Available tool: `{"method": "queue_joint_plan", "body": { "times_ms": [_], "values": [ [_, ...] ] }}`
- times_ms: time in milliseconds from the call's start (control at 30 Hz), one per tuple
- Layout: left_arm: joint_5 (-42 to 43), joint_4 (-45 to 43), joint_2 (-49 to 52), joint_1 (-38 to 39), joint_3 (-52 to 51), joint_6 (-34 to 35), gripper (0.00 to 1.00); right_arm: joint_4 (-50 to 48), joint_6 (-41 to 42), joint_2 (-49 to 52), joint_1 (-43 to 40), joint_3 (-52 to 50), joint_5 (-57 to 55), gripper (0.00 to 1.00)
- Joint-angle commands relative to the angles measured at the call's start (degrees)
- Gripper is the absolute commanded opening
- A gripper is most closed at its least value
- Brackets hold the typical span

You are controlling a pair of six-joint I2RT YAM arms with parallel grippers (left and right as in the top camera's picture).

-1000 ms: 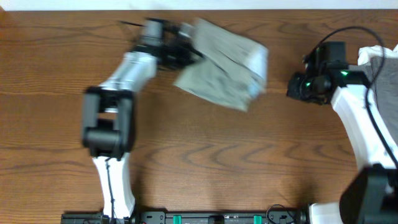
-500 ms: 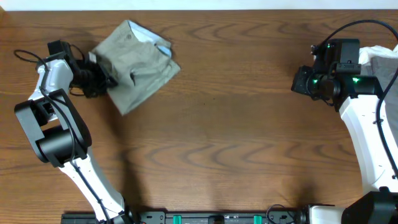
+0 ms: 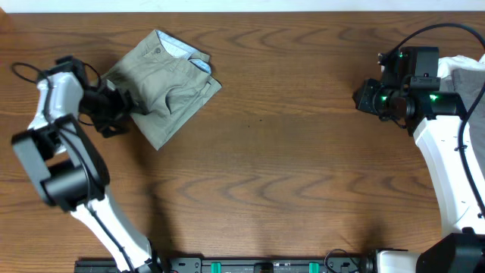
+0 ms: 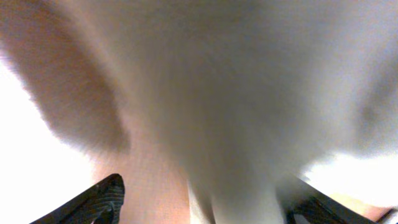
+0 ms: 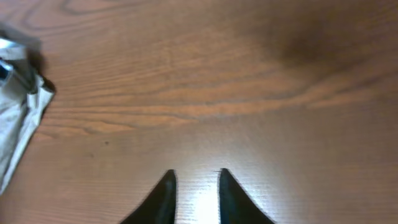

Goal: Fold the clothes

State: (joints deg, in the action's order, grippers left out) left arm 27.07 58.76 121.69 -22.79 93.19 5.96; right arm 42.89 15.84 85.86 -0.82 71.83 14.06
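The clothes point(image 3: 165, 82), an olive-khaki garment folded into a rough square, lie flat on the table at the back left, with a strip of pale lining showing at the far edge. My left gripper point(image 3: 121, 112) is at the garment's left edge, open. In the left wrist view, blurred pale cloth point(image 4: 249, 93) fills the picture and a fold hangs between the widely spread fingers point(image 4: 93, 202). My right gripper point(image 3: 362, 98) hovers at the back right, far from the garment. Its fingertips point(image 5: 169, 180) stand a little apart over bare wood, and the garment's edge point(image 5: 18, 118) shows at the left.
A white cloth point(image 3: 462, 72) lies at the table's right edge behind the right arm. The brown wooden table point(image 3: 265, 167) stretches between the two arms. Black cables run near both wrists.
The left arm swung the garment from the back middle to the back left and laid it down, then its jaws opened wide. The right jaws parted slightly.
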Motion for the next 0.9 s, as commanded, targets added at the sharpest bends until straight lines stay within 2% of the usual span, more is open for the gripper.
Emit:
{"method": "queue_joint_plan", "body": {
  "times_ms": [0, 100, 200, 300, 333, 400, 433, 467, 500, 567, 867],
  "values": [
    [-1.22, 0.33, -12.44, -1.27, 0.57, -1.51, 0.83, -1.75, -4.07, -0.04, -0.39, 0.31, 3.74, 0.3],
    [-1.22, 0.59, -22.36, -0.98, 0.57, -4.31, 0.85, -5.16, -6.86, -0.24, -0.39, 0.5, 8.7, 0.38],
    [-1.22, 1.95, -30.84, 0.31, 0.57, -8.2, 0.85, -8.81, -10.64, -1.38, -0.42, 0.57, 12.81, 0.56],
    [-1.46, 4.26, -38.86, 1.79, 0.57, -10.56, 0.85, -10.6, -11.91, -4.24, -0.39, 0.61, 13.0, 0.62],
    [-2.71, 5.11, -41.35, 2.05, 0.57, -10.43, 1.0, -10.75, -12.31, -5.57, -0.39, 0.61, 12.98, 0.64],
    [-5.92, 6.84, -44.96, 2.21, 0.57, -10.4, 0.98, -10.69, -12.33, -8.0, -0.39, 0.61, 12.98, 0.72],
    [-7.74, 8.22, -46.75, 2.19, 0.57, -10.43, 0.98, -10.47, -12.28, -9.68, -0.39, 0.61, 13.0, 0.78],
    [-9.11, 9.55, -48.09, 2.19, 0.57, -10.43, 0.98, -10.29, -12.26, -10.99, -0.39, 0.61, 13.16, 0.94],
    [-10.64, 11.23, -49.62, 2.19, 0.57, -10.45, 0.98, -10.03, -12.26, -12.63, -0.39, 0.61, 13.18, 0.99],
    [-11.52, 13.16, -51.36, 2.19, 0.57, -10.43, 0.98, -9.38, -12.26, -15.76, -0.39, 0.61, 13.16, 0.99],
    [-10.71, 11.93, -53.53, 2.19, 0.57, -10.23, 0.98, -5.81, -11.93, -24.04, -0.37, 0.61, 13.22, 0.99]
  ]
}}
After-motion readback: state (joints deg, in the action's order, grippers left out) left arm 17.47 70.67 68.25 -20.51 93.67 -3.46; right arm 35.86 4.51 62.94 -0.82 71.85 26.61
